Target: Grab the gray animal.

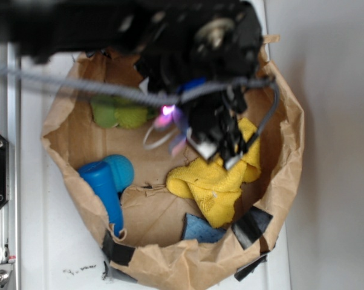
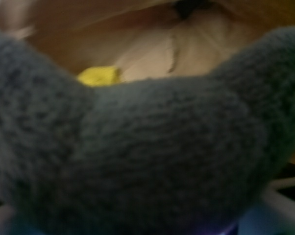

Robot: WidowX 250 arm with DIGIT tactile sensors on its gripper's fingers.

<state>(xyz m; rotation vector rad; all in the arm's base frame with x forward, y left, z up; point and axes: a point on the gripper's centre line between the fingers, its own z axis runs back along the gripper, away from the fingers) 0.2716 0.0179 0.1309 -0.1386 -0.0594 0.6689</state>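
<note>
The gray animal (image 2: 152,147) fills nearly the whole wrist view as a curved band of dark fuzzy fabric, pressed right up against the camera. In the exterior view only its pinkish limb (image 1: 165,116) and thin white loop (image 1: 155,138) show, hanging just left of the end effector (image 1: 215,148) above the middle of the paper bag (image 1: 73,130); its gray body is hidden behind the black arm. The toy appears held off the bag floor, and the fingers are closed on it.

Risks, as judged: a hold on soft plush may be shallow, so the toy could slip free and drop back among the other things; the dangling loop might snag.

Around it lie a yellow cloth (image 1: 212,181) below the end effector, a lime-green toy (image 1: 118,112) at far left, a blue bottle (image 1: 106,181) at near left, and a small blue patch (image 1: 200,229) near the front rim. The arm blocks the bag's far side — anything there is unseen. The white tabletop (image 1: 40,241) carries the bag.
</note>
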